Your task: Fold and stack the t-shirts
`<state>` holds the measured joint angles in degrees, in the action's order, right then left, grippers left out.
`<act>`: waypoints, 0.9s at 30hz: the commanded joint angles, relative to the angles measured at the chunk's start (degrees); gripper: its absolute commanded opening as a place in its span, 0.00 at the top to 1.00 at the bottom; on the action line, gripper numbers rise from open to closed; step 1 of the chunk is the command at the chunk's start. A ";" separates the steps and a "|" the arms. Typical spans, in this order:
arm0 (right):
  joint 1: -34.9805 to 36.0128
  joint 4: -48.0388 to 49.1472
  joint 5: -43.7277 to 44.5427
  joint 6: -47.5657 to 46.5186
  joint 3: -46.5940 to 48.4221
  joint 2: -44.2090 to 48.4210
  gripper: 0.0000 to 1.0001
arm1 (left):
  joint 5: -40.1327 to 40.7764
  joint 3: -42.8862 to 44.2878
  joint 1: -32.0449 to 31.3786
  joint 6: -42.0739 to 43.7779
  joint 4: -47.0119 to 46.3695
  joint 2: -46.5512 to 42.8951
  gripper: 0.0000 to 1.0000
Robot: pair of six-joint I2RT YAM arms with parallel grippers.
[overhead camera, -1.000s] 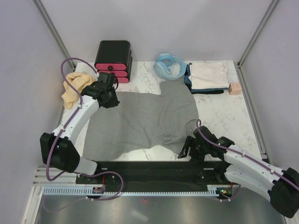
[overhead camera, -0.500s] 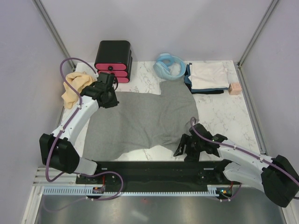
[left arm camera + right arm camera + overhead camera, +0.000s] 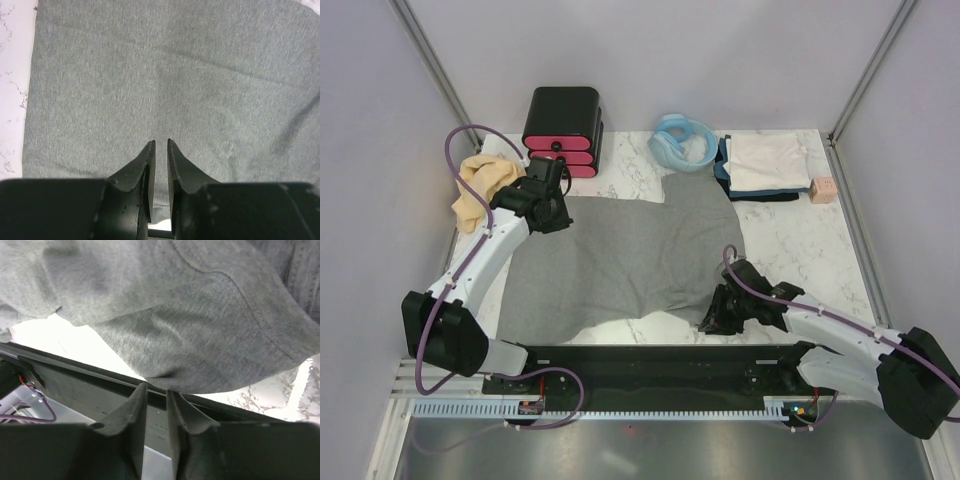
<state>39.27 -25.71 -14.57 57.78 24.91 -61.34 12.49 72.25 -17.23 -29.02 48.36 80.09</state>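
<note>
left tool [image 3: 160, 141] | fingers nearly together over grey shirt [image 3: 175, 75], grip cannot be told | right tool [image 3: 156, 388] | closing at shirt's lifted hem

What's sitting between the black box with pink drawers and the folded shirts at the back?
A light-blue coiled hose lies there, between the black box and the folded shirts, seen in the top external view.

The right gripper [image 3: 156, 389] points up at the heather-grey t-shirt [image 3: 165, 315], its two dark fingers nearly together with a thin slit between them. The shirt's rounded, stitched lower edge sags just at the tips; whether it is pinched is unclear. Below the shirt runs a black rail [image 3: 85, 385]. Bright marble table [image 3: 270, 395] shows under the shirt's right side, and a purple cable [image 3: 30, 412] lies below its left.
</note>
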 commanded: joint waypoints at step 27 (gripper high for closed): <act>0.20 -16.04 6.93 -2.59 7.80 7.28 0.46 | 1.57 -1.49 -0.26 1.59 0.07 -1.08 0.78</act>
<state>39.27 -39.90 -7.22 53.82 34.13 -56.55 13.04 71.53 -17.23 -28.99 48.40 80.07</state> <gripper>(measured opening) 0.535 0.221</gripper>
